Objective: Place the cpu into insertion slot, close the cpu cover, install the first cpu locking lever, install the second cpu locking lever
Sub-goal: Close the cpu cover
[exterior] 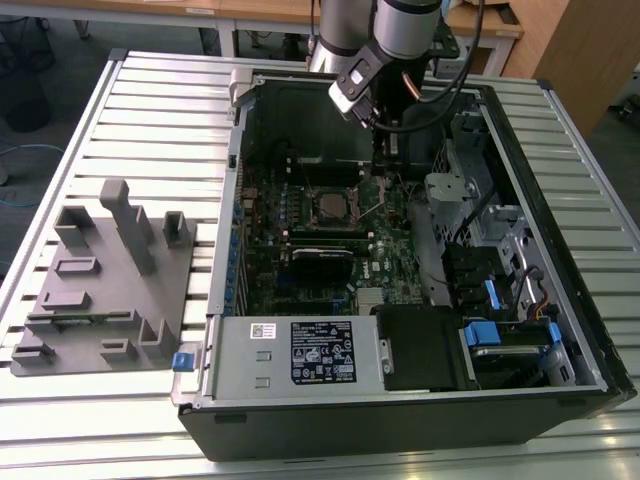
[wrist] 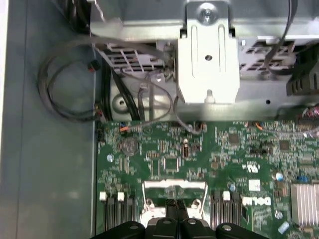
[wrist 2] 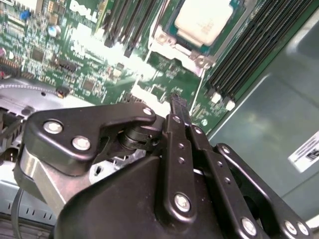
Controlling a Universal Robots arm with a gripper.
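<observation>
One cpu (wrist 2: 203, 19) is seen seated in the one insertion slot (wrist 2: 160, 41), whose rim is silver metal. One gripper (wrist 2: 176, 102) is held near the slot, its two fingers (wrist 2: 180, 134) pressed together, nothing gripped.

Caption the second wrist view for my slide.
Gripper near the cpu, which sits in the insertion slot.

The cpu (wrist 2: 204, 17), a pale silver square, lies flat in the slot (exterior: 310, 207) near the motherboard's middle, with the cover (wrist 2: 167, 42), a thin silver frame, lying flat around its face.
</observation>
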